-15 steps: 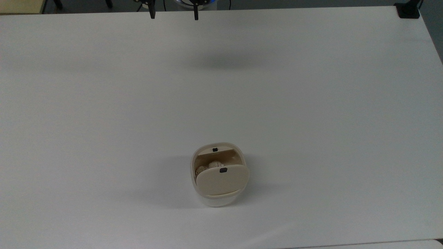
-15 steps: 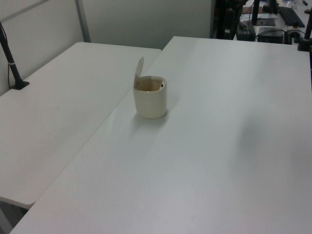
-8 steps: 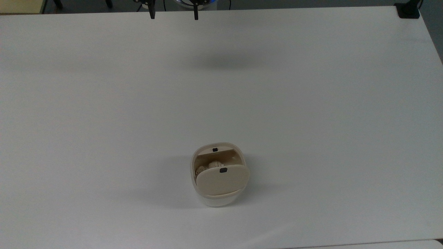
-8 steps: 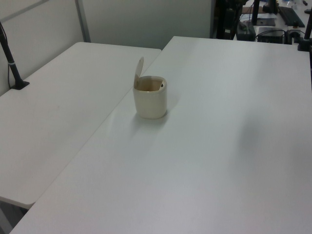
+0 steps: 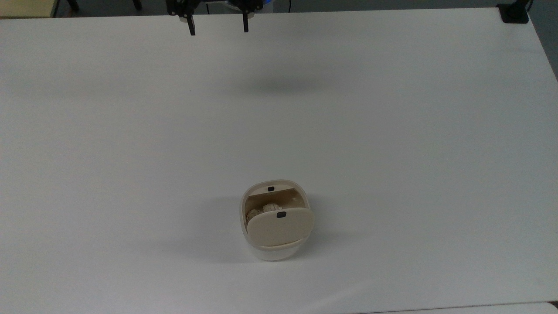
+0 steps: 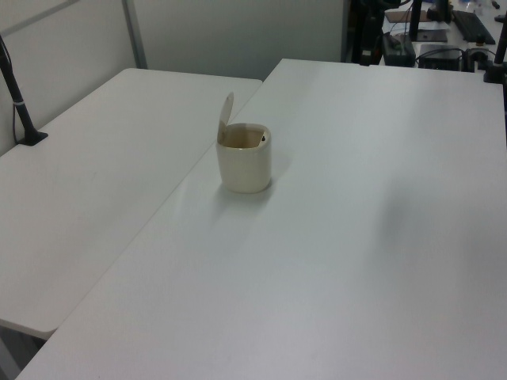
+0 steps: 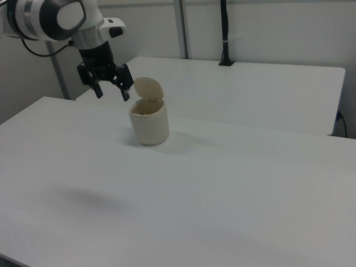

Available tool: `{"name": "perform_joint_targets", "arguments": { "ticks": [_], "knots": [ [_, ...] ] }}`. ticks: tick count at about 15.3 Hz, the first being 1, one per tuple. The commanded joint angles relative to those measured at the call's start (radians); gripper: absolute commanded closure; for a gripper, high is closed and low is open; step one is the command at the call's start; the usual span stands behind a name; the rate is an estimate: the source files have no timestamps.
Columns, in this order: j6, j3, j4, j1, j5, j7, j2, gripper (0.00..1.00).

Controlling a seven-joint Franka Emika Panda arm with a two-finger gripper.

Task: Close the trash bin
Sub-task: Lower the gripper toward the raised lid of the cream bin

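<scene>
Bin: the trash bin (image 5: pixel 272 222) stands near the top view's near edge of the table (image 5: pixel 392 131); lid (image 5: pixel 280 226) raised, apparently hinged nearside
Gripper: the gripper (image 5: pixel 218 26) hangs far off, fingers spread, empty
Risk: pushing sideways on the lid could tip the light bin

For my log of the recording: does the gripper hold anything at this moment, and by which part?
Nothing is held. The gripper is open and empty above the table, apart from the trash bin, whose lid stands raised.
</scene>
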Motion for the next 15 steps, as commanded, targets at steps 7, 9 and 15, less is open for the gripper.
{"name": "perform_joint_targets", "arguments": {
  "ticks": [7, 9, 15],
  "knots": [
    [0.508, 0.010, 0.087, 0.070, 0.004, 0.443, 0.186, 1.00],
    [0.570, 0.006, 0.156, 0.092, -0.043, 0.621, 0.266, 1.00],
    [0.757, 0.000, 0.299, 0.098, -0.054, 0.957, 0.441, 1.00]
  ]
}}
